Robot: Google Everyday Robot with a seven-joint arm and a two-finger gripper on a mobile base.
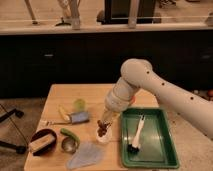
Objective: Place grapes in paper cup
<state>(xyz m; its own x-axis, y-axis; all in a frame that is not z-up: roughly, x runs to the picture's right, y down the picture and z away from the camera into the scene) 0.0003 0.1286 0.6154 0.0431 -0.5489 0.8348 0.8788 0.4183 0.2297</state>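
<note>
**Operator:** Where are the grapes right now?

**Spotter:** Your grapes (102,128) hang straight below the tool (106,119), a dark bunch touching its lower end. The lowest berries are at the rim of the paper cup (103,138), which stands on the table (95,92) right beneath the tool. From this view you can't tell whether any of them rest inside the cup.

**Operator:** Is the tool clamped on them?

**Spotter:** I cannot tell. The tool points down from the white arm (150,82), and the bunch covers its tip, so you can't see whether it is apart or together.

**Operator:** What else is around the tool?

**Spotter:** Just to its right in your view lies the green tray (157,146). A brush (136,134) lies in it, with the white handle toward the far side and the dark head nearer you. Close on the tool's left, a green pepper-like vegetable (70,135) lies beside a small metal cup (67,145). Nearer you than the tool, by the table's front edge, is a pale blue cloth-like piece (84,155). Farther left stands a dark bowl (45,131) with something pale in it. Left of the tool and beyond it you have a blue-grey block (80,117), a yellow item (63,112) and a pale green cup (79,104).
</note>
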